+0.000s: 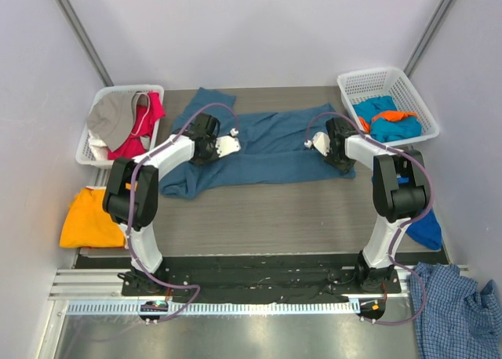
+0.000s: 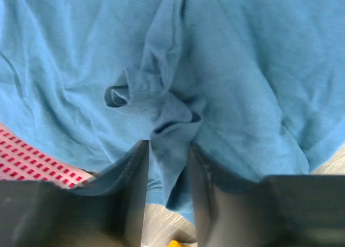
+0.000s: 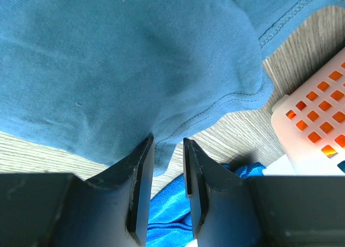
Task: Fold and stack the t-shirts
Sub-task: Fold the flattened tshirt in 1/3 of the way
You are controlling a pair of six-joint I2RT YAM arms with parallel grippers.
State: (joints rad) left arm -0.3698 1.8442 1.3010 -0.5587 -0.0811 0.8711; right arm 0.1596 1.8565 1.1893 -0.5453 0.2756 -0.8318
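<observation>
A large dark teal-blue t-shirt (image 1: pixel 271 151) lies spread across the back middle of the table. My left gripper (image 1: pixel 227 145) is over its left part. In the left wrist view a bunched fold of the shirt (image 2: pixel 161 104) fills the gap of the left gripper (image 2: pixel 168 145), which is closing on it. My right gripper (image 1: pixel 318 142) is at the shirt's right end. In the right wrist view the stitched hem (image 3: pixel 215 109) runs into the tips of the right gripper (image 3: pixel 168 141), which is part open.
A white basket (image 1: pixel 92 151) at back left holds grey and red clothes. A second white basket (image 1: pixel 369 81) at back right holds turquoise and orange ones. An orange t-shirt (image 1: pixel 90 218) lies at the left edge, a blue cloth (image 1: pixel 427 230) at the right, and a checked shirt (image 1: pixel 455 308) at front right.
</observation>
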